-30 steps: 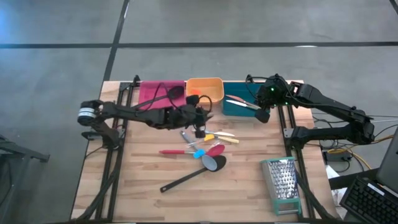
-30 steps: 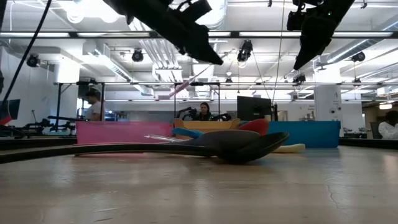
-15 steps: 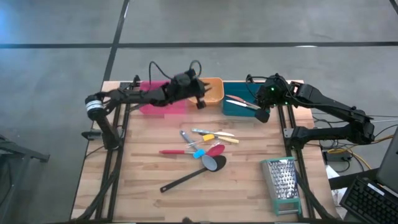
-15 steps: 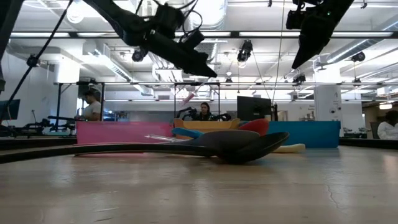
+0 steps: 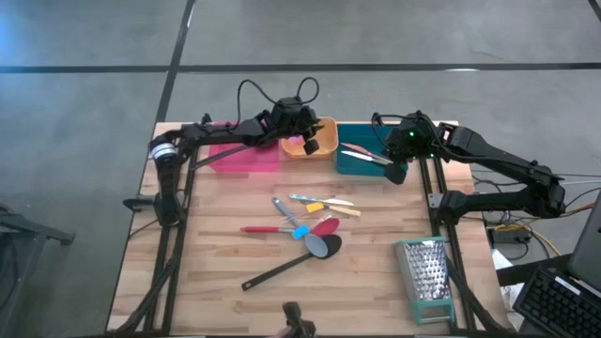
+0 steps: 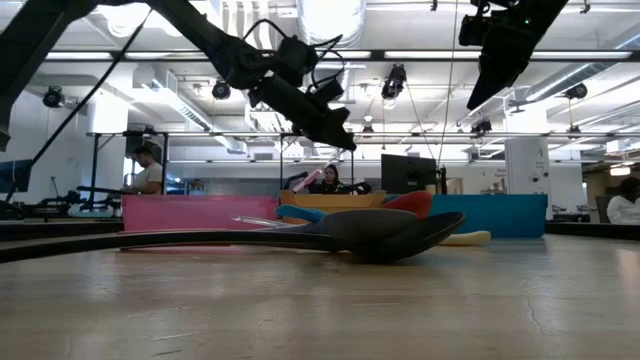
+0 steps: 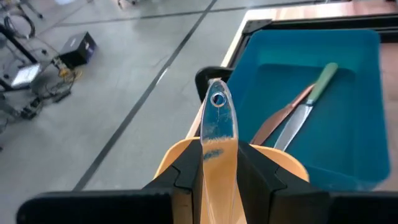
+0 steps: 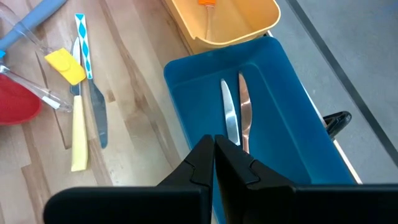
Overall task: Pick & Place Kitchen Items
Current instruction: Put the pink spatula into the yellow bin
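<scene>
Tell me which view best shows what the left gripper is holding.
The left wrist view: the left gripper clamps a clear-handled utensil with a hanging hole, above the orange bin. The high view shows only a pink end; the low view a small pink tip; the right wrist view nothing.

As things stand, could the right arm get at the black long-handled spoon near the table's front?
Probably yes: the black spoon lies in the open, and the right gripper, shut and empty, hangs over the teal bin.

A metal grater (image 5: 427,278) lies well away from the pink (image 5: 242,155), orange (image 5: 324,140), teal (image 5: 362,163) bins.
</scene>
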### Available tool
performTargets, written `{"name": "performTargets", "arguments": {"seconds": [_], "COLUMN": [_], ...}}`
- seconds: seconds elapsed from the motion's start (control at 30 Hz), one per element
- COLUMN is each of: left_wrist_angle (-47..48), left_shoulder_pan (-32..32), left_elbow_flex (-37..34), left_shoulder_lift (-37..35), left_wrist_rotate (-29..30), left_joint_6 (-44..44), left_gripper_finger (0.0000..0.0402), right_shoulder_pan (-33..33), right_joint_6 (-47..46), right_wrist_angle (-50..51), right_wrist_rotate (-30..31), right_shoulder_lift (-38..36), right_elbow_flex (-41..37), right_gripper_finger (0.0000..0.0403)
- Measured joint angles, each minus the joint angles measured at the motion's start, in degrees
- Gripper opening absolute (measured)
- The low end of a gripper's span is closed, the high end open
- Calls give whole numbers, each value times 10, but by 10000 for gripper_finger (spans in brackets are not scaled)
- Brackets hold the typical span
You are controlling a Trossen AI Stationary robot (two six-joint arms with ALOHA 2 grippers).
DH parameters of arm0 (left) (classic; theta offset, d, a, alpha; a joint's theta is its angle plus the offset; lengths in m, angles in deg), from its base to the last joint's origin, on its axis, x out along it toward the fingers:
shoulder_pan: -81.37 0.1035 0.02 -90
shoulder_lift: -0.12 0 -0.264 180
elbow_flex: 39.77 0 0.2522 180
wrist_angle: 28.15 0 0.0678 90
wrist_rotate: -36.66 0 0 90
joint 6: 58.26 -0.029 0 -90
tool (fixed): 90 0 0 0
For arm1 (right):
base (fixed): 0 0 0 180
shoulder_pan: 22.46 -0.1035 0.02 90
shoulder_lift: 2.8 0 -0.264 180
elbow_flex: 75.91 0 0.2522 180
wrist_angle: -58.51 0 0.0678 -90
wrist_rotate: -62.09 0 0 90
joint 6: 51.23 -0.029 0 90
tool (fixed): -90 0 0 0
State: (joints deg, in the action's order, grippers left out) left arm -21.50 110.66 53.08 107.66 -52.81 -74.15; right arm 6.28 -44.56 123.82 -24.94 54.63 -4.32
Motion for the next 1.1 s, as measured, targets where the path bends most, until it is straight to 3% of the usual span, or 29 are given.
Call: {"name": "performTargets", "arguments": {"seconds": [0.4,1.1], "left_wrist_angle": [90,97], "left_shoulder_pan": [19,26], "left_elbow_flex": [92,109], "left_shoulder_lift": [98,168], "left_wrist_rotate": [5,12], "left_joint_6": [16,19], "left_gripper_finger": [72,72], "right_shoulder_pan": [0,0], "right_joint_6": [1,10], "right_wrist_angle": [0,0], "right_wrist_rotate": [0,0], "right_shoulder_lift": [0,0], "right_elbow_flex": [0,0], "right_gripper_finger": [8,8]}}
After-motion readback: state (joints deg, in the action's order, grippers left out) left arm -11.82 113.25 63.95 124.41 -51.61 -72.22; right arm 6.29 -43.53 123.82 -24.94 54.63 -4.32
